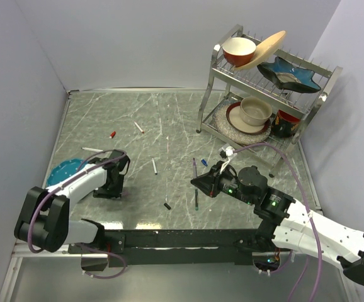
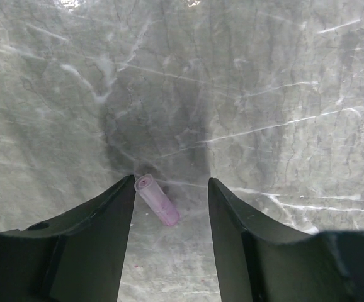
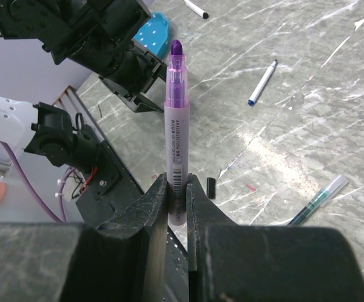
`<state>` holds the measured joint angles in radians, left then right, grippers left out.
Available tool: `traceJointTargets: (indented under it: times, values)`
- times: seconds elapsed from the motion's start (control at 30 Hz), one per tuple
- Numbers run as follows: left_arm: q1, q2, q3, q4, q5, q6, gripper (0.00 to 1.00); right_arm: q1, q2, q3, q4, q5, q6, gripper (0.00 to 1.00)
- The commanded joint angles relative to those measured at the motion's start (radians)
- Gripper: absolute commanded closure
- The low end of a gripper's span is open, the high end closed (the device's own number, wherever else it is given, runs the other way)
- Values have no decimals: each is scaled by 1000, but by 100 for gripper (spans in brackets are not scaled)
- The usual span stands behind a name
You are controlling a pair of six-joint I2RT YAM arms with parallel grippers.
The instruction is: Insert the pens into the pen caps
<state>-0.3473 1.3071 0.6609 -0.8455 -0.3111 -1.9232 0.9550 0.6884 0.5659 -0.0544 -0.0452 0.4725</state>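
A small pale purple pen cap (image 2: 158, 200) lies on the marble table between the fingers of my left gripper (image 2: 172, 180), which is open. The cap's open end rests close to the left fingertip (image 2: 122, 195). My right gripper (image 3: 177, 179) is shut on a pen (image 3: 176, 113) with a pale barrel and a purple tip, held out beyond its fingers. Loose on the table are a blue-tipped pen (image 3: 262, 82), a black-tipped pen (image 3: 196, 9), a teal pen (image 3: 314, 201) and a black cap (image 3: 211, 187). From above I see a red cap (image 1: 113, 134) and a blue cap (image 1: 204, 162).
A metal dish rack (image 1: 210, 94) with bowls and plates stands at the back right. A blue dish (image 1: 65, 168) sits at the left edge beside my left arm. Walls close the table on the left, back and right.
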Motion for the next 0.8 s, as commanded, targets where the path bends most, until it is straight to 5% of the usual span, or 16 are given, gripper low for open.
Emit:
traceJointTargets:
  times: [0.0, 0.47, 0.77]
  values:
    - [5, 26, 29, -36, 44, -31, 44, -4, -23, 12, 10, -4, -17, 100]
    - [5, 30, 52, -47, 124, -80, 45, -4, -49, 17, -7, 2, -18, 100]
    - [11, 80, -3, 3, 129, -115, 54, -4, -66, 20, -24, 4, -18, 100]
